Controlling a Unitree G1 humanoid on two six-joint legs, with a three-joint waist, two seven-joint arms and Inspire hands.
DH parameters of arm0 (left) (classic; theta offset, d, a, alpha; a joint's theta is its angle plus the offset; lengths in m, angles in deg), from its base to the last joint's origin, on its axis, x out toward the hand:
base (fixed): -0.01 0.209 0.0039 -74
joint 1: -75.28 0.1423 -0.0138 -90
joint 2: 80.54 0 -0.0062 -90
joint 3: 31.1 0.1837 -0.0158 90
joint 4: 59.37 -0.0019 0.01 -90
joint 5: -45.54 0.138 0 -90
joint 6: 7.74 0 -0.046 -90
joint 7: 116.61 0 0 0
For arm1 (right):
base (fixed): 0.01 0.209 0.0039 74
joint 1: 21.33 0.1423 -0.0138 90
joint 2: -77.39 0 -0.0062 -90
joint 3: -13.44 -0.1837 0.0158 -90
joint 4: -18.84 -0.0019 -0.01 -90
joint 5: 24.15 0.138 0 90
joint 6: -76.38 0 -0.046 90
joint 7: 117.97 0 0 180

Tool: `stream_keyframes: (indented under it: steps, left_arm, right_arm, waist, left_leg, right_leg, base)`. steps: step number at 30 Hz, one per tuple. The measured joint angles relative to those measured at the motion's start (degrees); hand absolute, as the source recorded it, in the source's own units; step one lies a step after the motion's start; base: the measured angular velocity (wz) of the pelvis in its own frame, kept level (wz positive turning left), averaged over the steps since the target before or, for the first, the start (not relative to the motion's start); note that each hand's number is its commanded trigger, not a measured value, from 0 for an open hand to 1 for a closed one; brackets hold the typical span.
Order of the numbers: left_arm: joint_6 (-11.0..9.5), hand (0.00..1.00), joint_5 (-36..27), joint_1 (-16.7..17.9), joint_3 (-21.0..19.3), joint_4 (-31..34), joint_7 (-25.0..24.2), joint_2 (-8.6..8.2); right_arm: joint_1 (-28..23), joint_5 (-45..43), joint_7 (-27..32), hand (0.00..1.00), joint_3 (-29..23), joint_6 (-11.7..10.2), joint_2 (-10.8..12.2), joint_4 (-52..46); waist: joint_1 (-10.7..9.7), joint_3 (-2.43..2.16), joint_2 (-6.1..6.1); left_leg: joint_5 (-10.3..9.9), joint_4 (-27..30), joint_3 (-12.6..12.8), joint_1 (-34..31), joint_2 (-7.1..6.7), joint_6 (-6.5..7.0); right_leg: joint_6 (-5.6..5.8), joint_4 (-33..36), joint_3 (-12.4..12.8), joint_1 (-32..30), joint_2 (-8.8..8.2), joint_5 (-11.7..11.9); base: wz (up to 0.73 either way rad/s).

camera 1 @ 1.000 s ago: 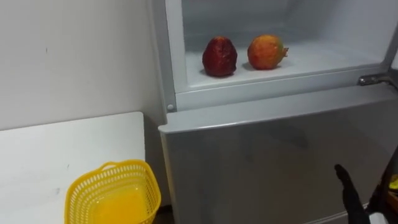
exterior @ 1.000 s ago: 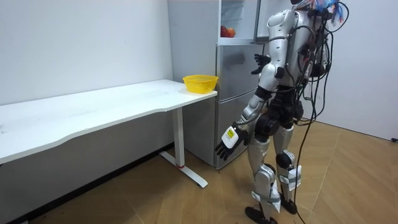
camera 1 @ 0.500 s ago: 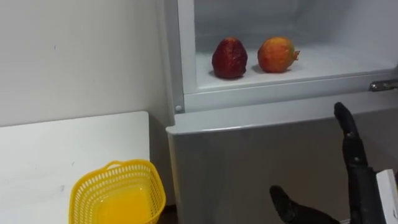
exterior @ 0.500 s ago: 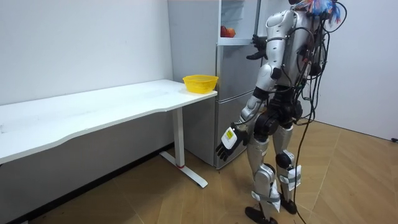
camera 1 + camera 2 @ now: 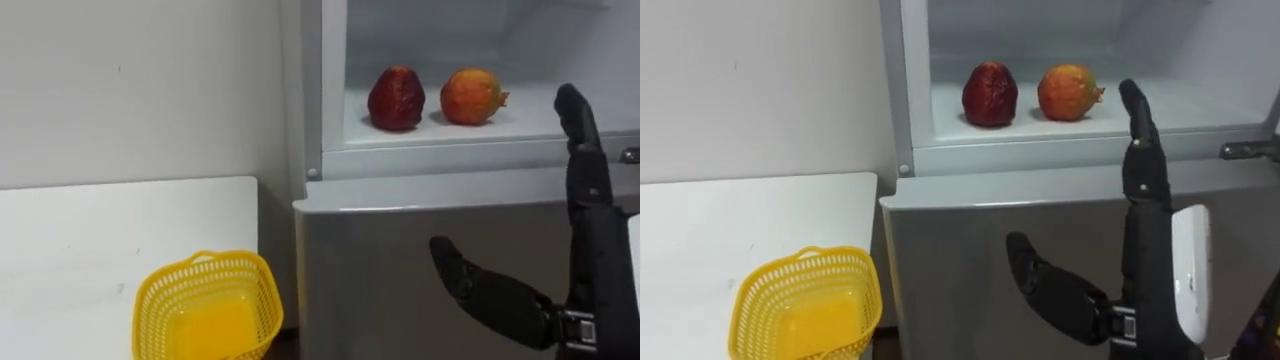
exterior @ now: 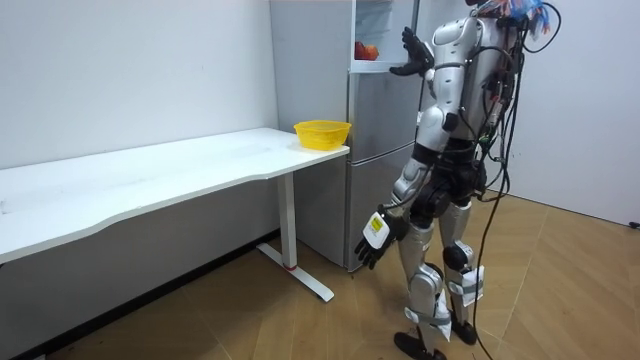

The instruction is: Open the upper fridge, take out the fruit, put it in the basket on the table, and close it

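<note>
The upper fridge compartment [image 5: 520,125] stands open. On its white shelf lie a dark red fruit [image 5: 396,98] and, to its right, an orange-red pomegranate [image 5: 473,96]. My right hand [image 5: 590,230] is raised in front of the fridge, open, its fingers straight up and thumb spread to the left. Its fingertips reach the height of the shelf's front edge, to the right of the pomegranate and apart from it. In the room view this right hand [image 6: 408,48] is at the open compartment. My left hand [image 6: 375,235] hangs open by my thigh.
A yellow mesh basket [image 5: 210,318] stands on the corner of the white table [image 5: 100,240], left of the fridge. The grey lower fridge door [image 5: 380,270] is closed. In the room view I stand facing the fridge [image 6: 375,130], on a wooden floor.
My right hand has risen from the lower right up to shelf height, fingers straight. The camera has shifted, so the fruits and basket sit further right in view.
</note>
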Motion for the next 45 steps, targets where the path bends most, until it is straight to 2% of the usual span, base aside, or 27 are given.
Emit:
stream_keyframes:
  steps: [5, 8, 12, 16, 21, 25, 27, 30, 32, 35, 39, 45]
  left_arm:
    - [1.8, 0.0, 1.5, 0.4, -1.8, 0.5, -1.2, 0.1]
    - [2.6, 0.0, 3.3, 0.4, -2.1, 0.3, -1.7, -0.08]
    - [2.8, 0.0, 3.3, 0.4, -2.1, 0.0, -2.1, -0.14]
    - [3.9, 0.0, 3.3, 0.3, -2.0, -0.6, -2.8, -0.13]
    - [5.3, 0.0, 7.8, 0.6, -2.3, -0.2, -4.2, -0.23]
    - [6.6, 0.0, 8.7, 0.8, -2.3, 0.0, -5.2, -0.25]
    - [6.7, 0.0, 9.4, 0.6, -2.4, 0.0, -5.2, -0.23]
    - [6.7, 0.0, 9.4, 0.5, -2.3, 1.1, -5.5, -0.2]
    - [6.7, 0.0, 9.4, 0.1, -2.3, 1.3, -5.5, -0.05]
    - [6.9, 0.0, 9.4, -0.3, -2.3, 1.3, -5.5, 0.18]
    - [7.6, 0.0, 11.3, -0.5, -2.5, 1.4, -5.9, 0.21]
    - [7.6, 0.0, 12.0, -0.7, -2.6, 2.6, -6.2, 0.32]
  right_arm:
    - [4.4, 1.2, 0.1, 0.0, -4.5, 0.5, -1.0, 0.6]
    - [6.5, 1.4, 0.2, 0.0, -6.1, 0.8, -2.5, 0.7]
    - [9.3, 1.4, 1.2, 0.0, -7.1, 0.7, -2.5, 0.8]
    - [13.8, 3.8, 1.9, 0.0, -7.2, 0.7, -2.7, 4.5]
    - [19.7, 5.0, 0.6, 0.0, -9.1, 2.5, -2.9, 10.1]
    - [22.5, 4.9, -0.5, 0.0, -9.4, 4.8, -4.9, 12.0]
    - [23.4, 5.0, -1.0, 0.0, -9.4, 5.7, -4.9, 12.0]
    - [24.0, 5.0, -1.5, 0.0, -9.4, 5.7, -4.9, 12.1]
    - [24.0, 5.3, -1.5, 0.0, -9.4, 5.7, -5.6, 13.0]
    - [24.3, 5.8, -1.5, 0.0, -9.4, 6.5, -6.7, 14.8]
    - [26.8, 6.4, -1.5, 0.0, -9.4, 8.1, -6.8, 17.3]
    - [31.6, 7.6, -3.6, 0.0, -8.8, 8.6, -7.5, 21.4]
  waist:
    - [0.2, 0.44, -0.99]
    - [0.3, 0.44, -1.1]
    - [0.3, 0.55, -1.04]
    - [0.4, 0.73, -1.1]
    - [0.5, 0.73, -1.16]
    - [0.6, 0.61, -1.56]
    - [0.6, 0.67, -1.71]
    - [0.7, 0.71, -2.03]
    - [0.7, 0.97, -2.58]
    - [0.9, 0.75, -3.04]
    - [1.0, 0.73, -3.02]
    - [2.5, 0.71, -2.78]
  left_leg:
    - [0.0, 0.2, -1.0, -0.1, -0.13, -0.02]
    - [0.0, 0.3, -1.9, 0.0, -0.17, -0.03]
    - [0.0, 0.3, -2.4, 0.8, -0.18, -0.08]
    - [0.0, 0.3, -3.1, 1.6, -0.23, -0.08]
    - [0.1, 0.5, -3.2, 1.0, -0.34, -0.07]
    - [0.1, 0.8, -3.3, 0.8, -0.33, -0.07]
    - [0.1, 1.2, -3.5, 0.7, -0.32, -0.07]
    - [0.1, 1.2, -3.4, 0.7, -0.32, -0.07]
    - [0.1, 1.5, -3.6, 0.8, -0.31, -0.07]
    - [0.1, 1.6, -3.6, 0.5, -0.32, -0.07]
    - [0.1, 2.2, -4.2, -0.2, -0.37, -0.06]
    - [0.1, 2.5, -4.8, -0.4, -0.31, -0.08]
  right_leg:
    - [-0.01, -0.9, -0.7, 0.8, -0.04, 0.0]
    - [0.0, -1.0, -1.4, 1.3, -0.04, 0.0]
    - [0.0, -1.0, -1.6, 2.4, 0.0, 0.0]
    - [0.0, -1.1, -2.4, 3.3, -0.02, 0.0]
    - [0.0, -1.0, -2.9, 3.0, -0.18, 0.0]
    - [0.0, -0.9, -3.0, 3.0, -0.19, 0.0]
    - [0.0, -0.9, -3.2, 3.0, -0.19, 0.0]
    - [0.0, -0.9, -3.3, 3.1, -0.2, 0.0]
    - [0.0, -0.9, -4.1, 3.1, -0.26, 0.0]
    - [0.0, -0.8, -4.5, 3.2, -0.31, 0.0]
    - [-0.02, -0.8, -4.7, 3.0, -0.34, 0.0]
    - [-0.03, -0.7, -5.5, 3.1, -0.31, 0.0]
  base:
    - [0.08]
    - [0.15]
    - [0.08]
    - [0.08]
    - [0.0]
    - [0.0]
    - [0.04]
    - [0.01]
    - [0.02]
    - [0.0]
    - [0.03]
    - [0.06]
